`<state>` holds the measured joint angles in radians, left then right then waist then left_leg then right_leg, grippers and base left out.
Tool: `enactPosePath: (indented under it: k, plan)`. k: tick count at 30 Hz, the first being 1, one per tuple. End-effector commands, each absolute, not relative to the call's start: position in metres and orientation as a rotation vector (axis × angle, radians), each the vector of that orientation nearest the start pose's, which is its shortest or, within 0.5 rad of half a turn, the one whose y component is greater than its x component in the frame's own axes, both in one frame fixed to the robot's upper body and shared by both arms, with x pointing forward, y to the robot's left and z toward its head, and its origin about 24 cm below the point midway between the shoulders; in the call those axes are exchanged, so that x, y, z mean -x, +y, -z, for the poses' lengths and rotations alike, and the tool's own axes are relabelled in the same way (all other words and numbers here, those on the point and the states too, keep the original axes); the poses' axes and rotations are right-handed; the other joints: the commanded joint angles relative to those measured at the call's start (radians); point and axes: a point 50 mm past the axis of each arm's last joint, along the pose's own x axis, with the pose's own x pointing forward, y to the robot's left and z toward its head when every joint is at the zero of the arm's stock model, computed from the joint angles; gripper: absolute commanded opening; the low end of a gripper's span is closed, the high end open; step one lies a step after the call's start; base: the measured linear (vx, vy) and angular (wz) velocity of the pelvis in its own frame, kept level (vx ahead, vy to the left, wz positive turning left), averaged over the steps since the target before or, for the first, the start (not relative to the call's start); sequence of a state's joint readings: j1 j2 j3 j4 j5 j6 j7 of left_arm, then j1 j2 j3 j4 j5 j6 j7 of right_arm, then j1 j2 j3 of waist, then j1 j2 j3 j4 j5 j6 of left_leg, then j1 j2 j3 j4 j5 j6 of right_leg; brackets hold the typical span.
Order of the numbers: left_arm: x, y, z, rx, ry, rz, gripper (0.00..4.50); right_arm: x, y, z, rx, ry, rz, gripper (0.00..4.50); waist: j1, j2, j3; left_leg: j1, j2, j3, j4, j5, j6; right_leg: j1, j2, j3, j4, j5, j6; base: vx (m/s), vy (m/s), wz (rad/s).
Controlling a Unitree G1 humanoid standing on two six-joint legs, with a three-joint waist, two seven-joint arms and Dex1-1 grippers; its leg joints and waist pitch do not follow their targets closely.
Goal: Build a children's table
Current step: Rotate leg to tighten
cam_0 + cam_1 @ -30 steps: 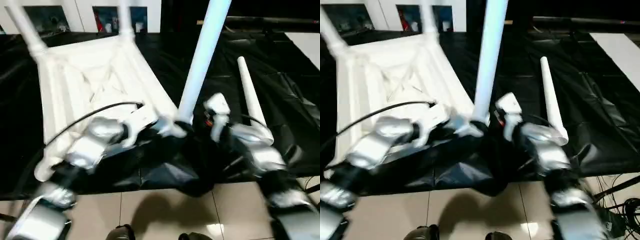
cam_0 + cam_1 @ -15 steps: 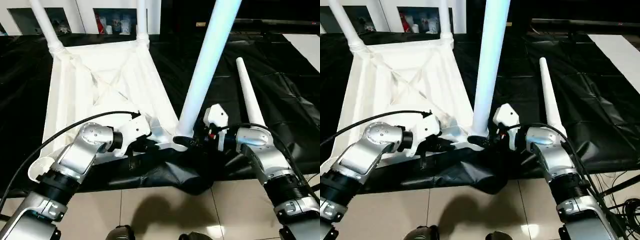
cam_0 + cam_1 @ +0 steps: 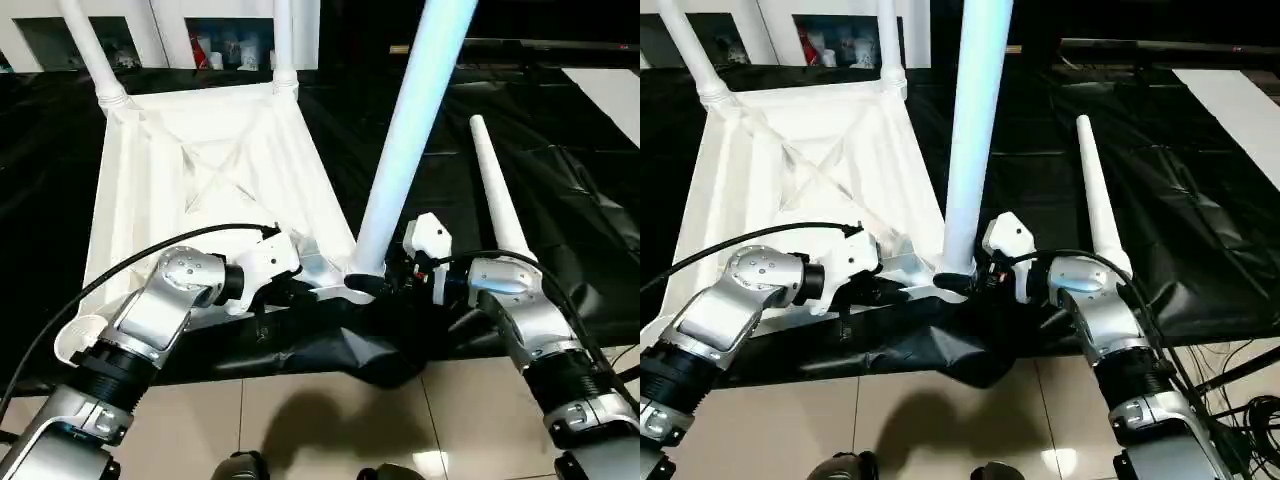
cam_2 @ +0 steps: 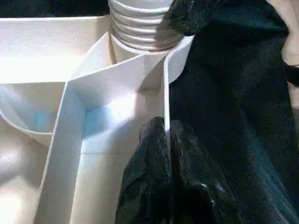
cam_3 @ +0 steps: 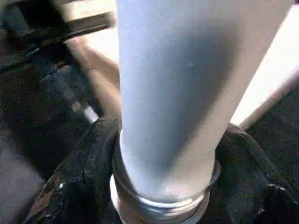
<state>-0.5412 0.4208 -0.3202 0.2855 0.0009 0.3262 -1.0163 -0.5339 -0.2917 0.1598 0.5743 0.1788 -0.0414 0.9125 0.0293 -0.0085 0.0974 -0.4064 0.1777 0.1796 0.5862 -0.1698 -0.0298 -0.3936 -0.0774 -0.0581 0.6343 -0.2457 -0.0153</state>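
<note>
The white tabletop (image 3: pixel 200 170) lies upside down on a black sheet, ribs up. Two legs (image 3: pixel 85 45) (image 3: pixel 283 40) stand in its far corner sockets. A third leg (image 3: pixel 410 120) stands tilted in the near right corner socket (image 4: pixel 140 23). My right gripper (image 3: pixel 385 280) is shut on this leg's base, one black finger (image 5: pixel 79 172) on each side of the tube (image 5: pixel 187 84). My left gripper (image 4: pixel 166 135) is shut on the thin rim wall (image 4: pixel 164 93) of the tabletop just beside that socket. A fourth leg (image 3: pixel 495 190) lies loose on the sheet to the right.
The black sheet (image 3: pixel 560 140) covers the work area and bunches up under the near corner (image 3: pixel 380 350). Tiled floor (image 3: pixel 330 430) lies in front of it. A black cable (image 3: pixel 150 260) loops over my left forearm. Shelves and a wall stand behind.
The head camera swung and then settled. My right gripper's fingers have closed in around the base of the standing leg. The left gripper has kept its hold on the rim.
</note>
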Motion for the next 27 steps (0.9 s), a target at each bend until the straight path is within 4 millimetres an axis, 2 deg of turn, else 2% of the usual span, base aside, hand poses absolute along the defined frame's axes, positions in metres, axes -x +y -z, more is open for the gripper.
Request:
enactPosePath:
  k: [1, 3, 4, 5, 6, 8, 9, 11, 12, 14, 17, 18, 19, 20, 21, 24, 25, 26, 27]
  plan:
    - [-0.32, 0.117, -0.075, -0.412, 0.38, 1.097, 0.0, -0.331, -0.139, -0.04, 0.126, 0.239, -0.811, 2.66, -0.003, -0.008, -0.054, 0.026, 0.056, -0.015, -0.058, -0.031, 0.154, 0.049, -0.07, 0.047, -0.06, 0.125, -0.32, 0.0, 0.0, 0.0]
    - [-0.332, 0.114, -0.071, -0.387, 0.401, 0.963, 0.0, -0.336, -0.134, -0.029, 0.07, 0.27, -0.638, 2.66, -0.007, -0.006, -0.046, 0.033, 0.055, -0.013, -0.068, -0.135, 0.079, 0.044, -0.071, 0.053, -0.079, -0.05, -0.294, 0.0, 0.0, 0.0]
    - [-0.332, 0.114, -0.071, -0.387, 0.401, 0.963, 0.0, -0.336, -0.134, -0.029, 0.07, 0.27, -0.638, 2.65, -0.007, -0.006, -0.046, 0.033, 0.055, -0.013, -0.068, -0.135, 0.079, 0.044, -0.071, 0.053, -0.079, -0.05, -0.294, 0.0, 0.0, 0.0]
    - [-0.334, 0.113, -0.07, -0.38, 0.405, 0.942, 0.0, -0.338, -0.132, -0.026, 0.039, 0.284, -0.57, 2.65, -0.009, -0.008, -0.045, 0.034, 0.056, -0.015, -0.072, -0.183, 0.045, 0.045, -0.072, 0.055, -0.086, -0.12, -0.269, 0.0, 0.0, 0.0]
    - [-0.337, 0.112, -0.069, -0.365, 0.417, 0.905, 0.0, -0.339, -0.129, -0.022, 0.012, 0.298, -0.512, 2.65, -0.011, -0.006, -0.038, 0.035, 0.055, -0.014, -0.079, -0.209, 0.028, 0.036, -0.071, 0.058, -0.092, -0.164, -0.256, 0.0, 0.0, 0.0]
    - [-0.345, 0.107, -0.066, -0.334, 0.437, 0.814, 0.0, -0.343, -0.121, -0.018, -0.007, 0.318, -0.407, 2.65, -0.014, -0.003, -0.036, 0.041, 0.054, -0.016, -0.083, -0.255, 0.002, 0.033, -0.071, 0.059, -0.098, -0.229, -0.243, 0.0, 0.0, 0.0]
    - [-0.347, 0.106, -0.066, -0.328, 0.442, 0.79, 0.0, -0.344, -0.118, -0.017, -0.01, 0.324, -0.387, 2.65, -0.016, -0.006, -0.039, 0.044, 0.053, -0.017, -0.085, -0.282, -0.017, 0.033, -0.073, 0.062, -0.104, -0.268, -0.221, 0.0, 0.0, 0.0]
    - [-0.349, 0.105, -0.065, -0.324, 0.446, 0.77, 0.0, -0.345, -0.115, -0.016, -0.016, 0.326, -0.361, 2.65, -0.015, -0.006, -0.045, 0.04, 0.054, -0.017, -0.086, -0.234, -0.003, 0.038, -0.072, 0.062, -0.1, -0.19, -0.217, 0.0, 0.0, 0.0]
    - [-0.352, 0.102, -0.065, -0.337, 0.455, 0.75, 0.0, -0.35, -0.105, -0.02, -0.047, 0.316, -0.317, 2.65, -0.02, -0.008, -0.045, 0.037, 0.052, -0.015, -0.086, -0.217, 0.008, 0.037, -0.069, 0.062, -0.098, -0.161, -0.22, 0.0, 0.0, 0.0]
    - [-0.353, 0.101, -0.065, -0.348, 0.452, 0.753, 0.0, -0.351, -0.102, -0.021, -0.048, 0.309, -0.319, 2.65, -0.019, -0.005, -0.046, 0.04, 0.052, -0.014, -0.086, -0.219, 0.012, 0.034, -0.07, 0.062, -0.099, -0.155, -0.222, 0.0, 0.0, 0.0]
    - [-0.351, 0.101, -0.065, -0.364, 0.441, 0.781, 0.0, -0.353, -0.094, -0.029, -0.069, 0.268, -0.401, 2.65, -0.019, -0.007, -0.046, 0.037, 0.054, -0.011, -0.084, -0.211, 0.035, 0.037, -0.071, 0.063, -0.098, -0.109, -0.23, 0.0, 0.0, 0.0]
    - [-0.351, 0.101, -0.065, -0.37, 0.441, 0.787, 0.0, -0.353, -0.093, -0.032, -0.066, 0.248, -0.427, 3.0, -0.018, -0.008, -0.047, 0.037, 0.054, -0.01, -0.083, -0.206, 0.042, 0.037, -0.071, 0.064, -0.099, -0.105, -0.232, 0.0, 0.0, 0.0]
    - [-0.35, 0.102, -0.065, -0.379, 0.435, 0.797, 0.0, -0.353, -0.092, -0.035, -0.067, 0.22, -0.452, 3.0, -0.016, -0.007, -0.046, 0.037, 0.055, -0.01, -0.083, -0.205, 0.045, 0.037, -0.073, 0.064, -0.099, -0.105, -0.234, 0.0, 0.0, 0.0]
    - [-0.35, 0.102, -0.065, -0.379, 0.435, 0.797, 0.0, -0.353, -0.092, -0.035, -0.067, 0.22, -0.452, 3.35, -0.016, -0.007, -0.047, 0.037, 0.055, -0.009, -0.082, -0.2, 0.048, 0.038, -0.073, 0.065, -0.099, -0.099, -0.235, 0.0, 0.0, 0.0]
    - [-0.349, 0.104, -0.065, -0.388, 0.435, 0.813, 0.0, -0.353, -0.094, -0.042, -0.057, 0.172, -0.494, 3.35, -0.014, -0.01, -0.049, 0.037, 0.056, -0.008, -0.082, -0.179, 0.059, 0.041, -0.072, 0.063, -0.097, -0.074, -0.239, 0.0, 0.0, 0.0]
    - [-0.347, 0.106, -0.066, -0.391, 0.43, 0.836, 0.0, -0.353, -0.099, -0.048, -0.052, 0.13, -0.522, 3.4, -0.016, -0.012, -0.052, 0.031, 0.054, -0.007, -0.079, -0.132, 0.087, 0.046, -0.071, 0.061, -0.091, -0.01, -0.25, 0.0, 0.0, 0.0]
    - [-0.345, 0.107, -0.066, -0.392, 0.422, 0.876, 0.0, -0.353, -0.104, -0.053, -0.044, 0.111, -0.551, 3.58, -0.017, -0.011, -0.055, 0.031, 0.054, -0.007, -0.076, -0.112, 0.098, 0.047, -0.072, 0.061, -0.087, 0.019, -0.26, 0.0, 0.0, 0.0]
    - [-0.343, 0.107, -0.067, -0.372, 0.424, 0.895, 0.0, -0.352, -0.107, -0.055, -0.052, 0.104, -0.578, 3.58, -0.015, -0.011, -0.057, 0.031, 0.054, -0.007, -0.074, -0.095, 0.105, 0.049, -0.071, 0.061, -0.084, 0.047, -0.263, 0.0, 0.0, 0.0]
    - [-0.339, 0.107, -0.069, -0.364, 0.407, 0.948, 0.0, -0.349, -0.114, -0.059, -0.052, 0.103, -0.66, 3.7, -0.015, -0.009, -0.06, 0.029, 0.053, -0.006, -0.069, -0.052, 0.14, 0.051, -0.067, 0.059, -0.074, 0.133, -0.281, 0.0, 0.0, 0.0]
